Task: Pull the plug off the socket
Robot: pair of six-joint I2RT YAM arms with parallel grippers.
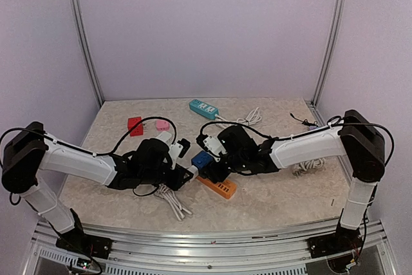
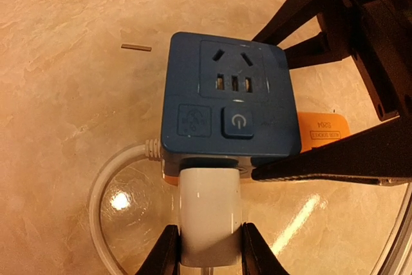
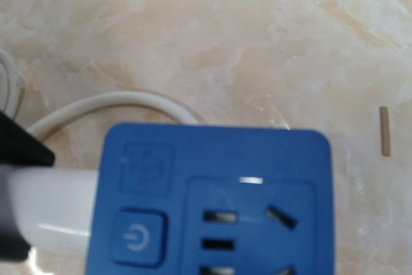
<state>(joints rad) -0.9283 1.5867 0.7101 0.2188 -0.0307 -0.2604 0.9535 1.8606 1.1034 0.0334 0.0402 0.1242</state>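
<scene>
Well, my left tool (image 2: 209,244) was clamped on the white plug (image 2: 209,214), one finger on each side. The plug was in the near face of the blue socket cube (image 2: 232,94), its body flush against it, around the middle of the worktop (image 2: 77,107). My right tool (image 2: 277,104) was closed across the cube, fingers against its far and near faces, as best I could judge from the left wrist view. My worry was the cube riding along with the plug if the right grip slipped on that smooth plastic. It rested partly on an orange power strip (image 2: 322,130) and could rock. A pull off the pin axis might jam the pins. The cube's white cable (image 2: 106,185) curved just left of the plug, where it could snag. I saw no containers.
</scene>
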